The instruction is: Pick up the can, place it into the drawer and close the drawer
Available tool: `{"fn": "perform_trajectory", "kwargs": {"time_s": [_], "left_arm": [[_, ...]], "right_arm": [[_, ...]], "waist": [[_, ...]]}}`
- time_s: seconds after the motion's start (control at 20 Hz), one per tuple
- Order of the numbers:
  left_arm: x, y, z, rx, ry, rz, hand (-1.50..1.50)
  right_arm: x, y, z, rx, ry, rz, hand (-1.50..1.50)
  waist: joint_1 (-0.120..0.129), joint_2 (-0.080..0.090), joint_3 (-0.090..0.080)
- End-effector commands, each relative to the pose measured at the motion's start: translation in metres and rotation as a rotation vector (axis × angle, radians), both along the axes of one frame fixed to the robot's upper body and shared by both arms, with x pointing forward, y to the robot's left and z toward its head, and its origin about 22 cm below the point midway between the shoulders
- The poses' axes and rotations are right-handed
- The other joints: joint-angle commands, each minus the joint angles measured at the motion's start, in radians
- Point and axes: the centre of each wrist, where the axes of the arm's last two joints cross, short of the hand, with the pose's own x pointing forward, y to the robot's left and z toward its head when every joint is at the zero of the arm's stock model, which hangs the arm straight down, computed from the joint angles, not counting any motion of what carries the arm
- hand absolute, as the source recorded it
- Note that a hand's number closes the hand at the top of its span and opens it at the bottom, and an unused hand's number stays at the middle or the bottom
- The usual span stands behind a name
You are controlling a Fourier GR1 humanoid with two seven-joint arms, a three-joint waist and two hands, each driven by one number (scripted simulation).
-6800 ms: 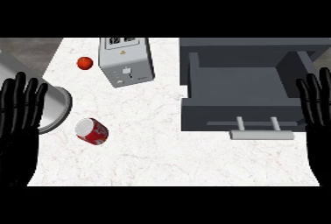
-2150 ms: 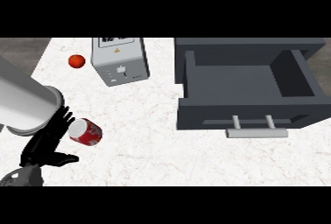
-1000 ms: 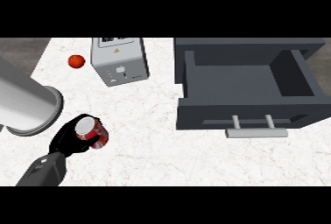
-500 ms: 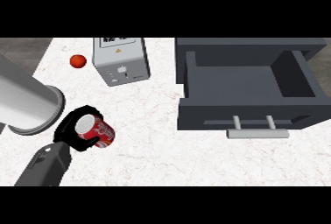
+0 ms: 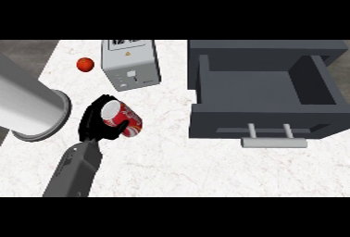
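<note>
The can [image 5: 124,119] is red with a pale top and lies tilted toward the upper left. My left hand [image 5: 94,126] is shut on it, black fingers curled round its left side; its slim grey forearm comes up from the lower edge. The can is left of the dark grey drawer [image 5: 254,118]. That drawer stands pulled open at the right, with nothing showing inside and its light grey handle [image 5: 273,137] on the near front. A strip of white counter lies between can and drawer. My right hand does not show.
A grey box-shaped appliance [image 5: 130,63] stands at the back, just beyond the can. A small red ball-like thing [image 5: 84,64] lies to its left. A thick pale grey cylinder [image 5: 28,107] fills the left edge, close beside my left hand.
My left hand came down from its rest at the left edge and closed on the can. In the last half second, hand and can moved up the view and rightward, nearer the drawer.
</note>
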Motion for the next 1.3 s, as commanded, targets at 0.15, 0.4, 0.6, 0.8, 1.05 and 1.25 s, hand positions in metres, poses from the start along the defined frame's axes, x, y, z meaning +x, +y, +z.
{"fn": "perform_trajectory", "kwargs": {"time_s": [0.15,0.4,0.6,0.8,1.05,1.25], "left_arm": [[0.004,-0.042,0.054,0.038,-0.112,0.047,1.50],[0.016,-0.058,0.122,0.076,-0.105,0.037,1.50],[0.015,-0.073,0.151,0.098,-0.132,0.059,1.50],[0.016,-0.097,0.190,0.097,-0.131,0.046,1.50],[0.017,-0.106,0.221,0.131,-0.163,0.035,1.50],[0.045,-0.149,0.242,0.160,-0.173,0.056,1.50]], "right_arm": [[-0.005,0.005,0.006,0.012,0.004,0.007,-1.50],[0.000,0.009,0.005,0.009,0.007,-0.013,-1.50],[-0.001,-0.004,0.014,-0.015,-0.017,0.006,-1.50],[0.011,-0.007,-0.010,0.002,0.012,-0.013,-1.50],[0.000,0.008,-0.001,0.019,-0.015,0.007,-1.50],[0.003,0.006,0.004,0.014,-0.021,0.006,-1.50]], "waist": [[-0.006,0.001,-0.001],[-0.008,0.005,-0.001],[-0.012,0.006,-0.001],[-0.009,0.007,-0.001],[-0.015,0.006,-0.001],[-0.027,0.009,-0.001]]}}
